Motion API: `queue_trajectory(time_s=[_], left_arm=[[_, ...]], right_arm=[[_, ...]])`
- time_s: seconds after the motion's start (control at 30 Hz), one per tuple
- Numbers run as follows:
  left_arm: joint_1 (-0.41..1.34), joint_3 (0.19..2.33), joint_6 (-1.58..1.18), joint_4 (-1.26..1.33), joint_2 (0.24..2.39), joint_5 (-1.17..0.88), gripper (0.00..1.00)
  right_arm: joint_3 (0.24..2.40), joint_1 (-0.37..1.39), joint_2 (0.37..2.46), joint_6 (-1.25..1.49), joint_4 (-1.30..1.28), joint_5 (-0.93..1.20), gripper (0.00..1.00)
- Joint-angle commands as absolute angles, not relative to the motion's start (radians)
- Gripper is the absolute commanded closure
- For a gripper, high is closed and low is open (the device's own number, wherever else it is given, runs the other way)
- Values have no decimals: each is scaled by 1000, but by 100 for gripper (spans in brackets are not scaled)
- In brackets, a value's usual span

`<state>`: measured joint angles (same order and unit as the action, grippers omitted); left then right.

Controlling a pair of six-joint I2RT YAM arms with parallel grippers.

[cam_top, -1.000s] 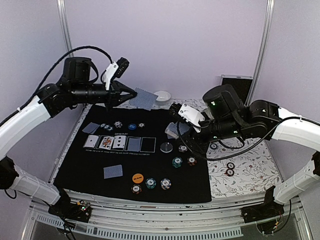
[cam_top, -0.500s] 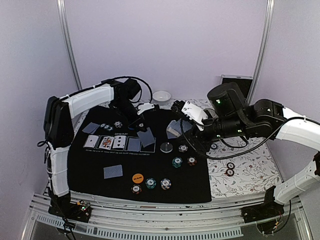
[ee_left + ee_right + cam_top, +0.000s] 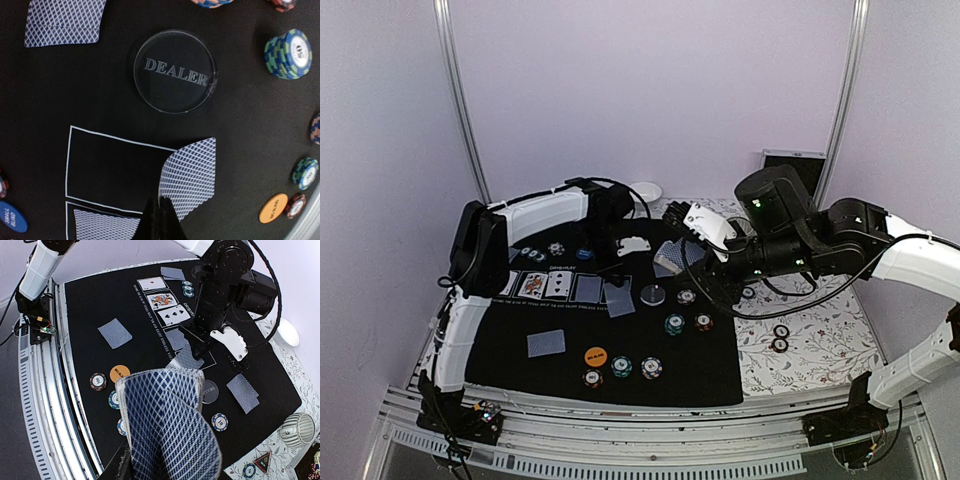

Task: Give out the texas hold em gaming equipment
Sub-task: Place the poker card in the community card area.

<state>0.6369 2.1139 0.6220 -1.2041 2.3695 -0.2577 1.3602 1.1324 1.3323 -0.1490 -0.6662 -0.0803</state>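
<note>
L pincer (image 3: 159, 222) nips crosshatch-backed card (image 3: 190, 167); R pincer (image 3: 124, 466) grips fanned, curved deck (image 3: 167, 430).

Fanned cards (image 3: 170, 425) cover most of the right claw (image 3: 124, 467) gripping them and run off the picture's edge. The left claw (image 3: 159, 210), also cropped, covers a corner of the card (image 3: 190, 175) it pinches.

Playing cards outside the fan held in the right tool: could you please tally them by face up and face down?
Face-up cards: 3
Face-down cards: 7, one in the left tool
Total: 10, fan excluded
</note>
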Motion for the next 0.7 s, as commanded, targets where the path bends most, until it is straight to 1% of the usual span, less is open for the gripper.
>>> queue_trajectory(time_s=[0.0,0.13,0.3,0.5,0.57,0.67], left_arm=[[686,2108,654,-1182,2403,-94,100],[693,2086,669,-1120,2403,5,100],[696,2005,729,-983,2369,53,100],[693,1996,764,-943,2403,128,100],[692,1992,761,-916,2404,139,100],[688,1976,753,-851,2386,90,100]], right_arm=[[1371,1138,1320,-141,-654,-92,96],[1366,1138,1315,-138,-655,-92,96],[1362,1138,1313,-134,-657,-92,96],[1361,1138,1313,-132,-656,-92,96],[1361,1137,1313,-132,-656,-94,96],[1360,1138,1314,-132,-656,-95,96]])
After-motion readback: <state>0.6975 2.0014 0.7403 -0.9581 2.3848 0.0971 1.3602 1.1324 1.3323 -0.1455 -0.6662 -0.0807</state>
